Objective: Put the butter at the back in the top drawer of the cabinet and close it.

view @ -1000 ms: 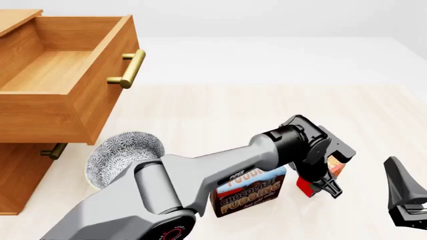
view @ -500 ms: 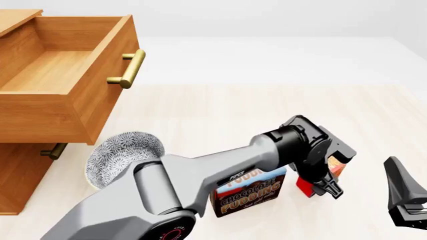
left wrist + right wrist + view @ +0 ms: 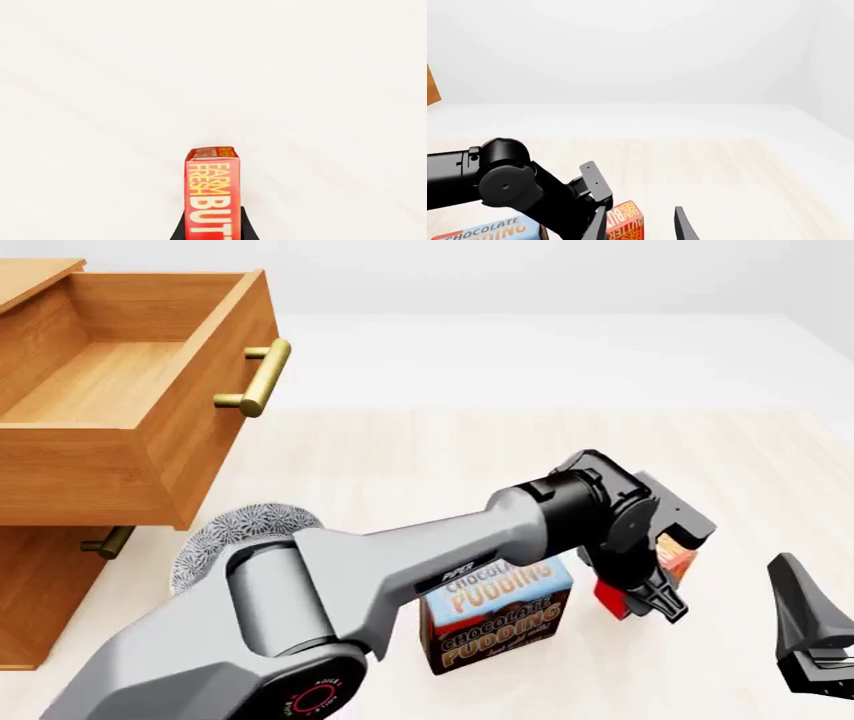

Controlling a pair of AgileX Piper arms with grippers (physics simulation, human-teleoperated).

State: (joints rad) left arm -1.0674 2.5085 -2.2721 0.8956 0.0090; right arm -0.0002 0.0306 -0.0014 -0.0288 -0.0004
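The cabinet (image 3: 54, 570) stands at the far left of the bench (image 3: 441, 460), its top drawer (image 3: 127, 400) pulled open with the brass handle (image 3: 256, 377) facing the chocolate pudding box (image 3: 501, 625). That box stands upright near the front of the bench, with a patterned bowl (image 3: 214, 540) between it and the cabinet. The left tool (image 3: 663, 585) is clenched on the butter (image 3: 674, 562), just right of the pudding box; the butter's label shows between the fingers (image 3: 179, 231) in the left wrist view. The right tool (image 3: 807, 630) waits farther right, whether released or clenched I cannot tell.
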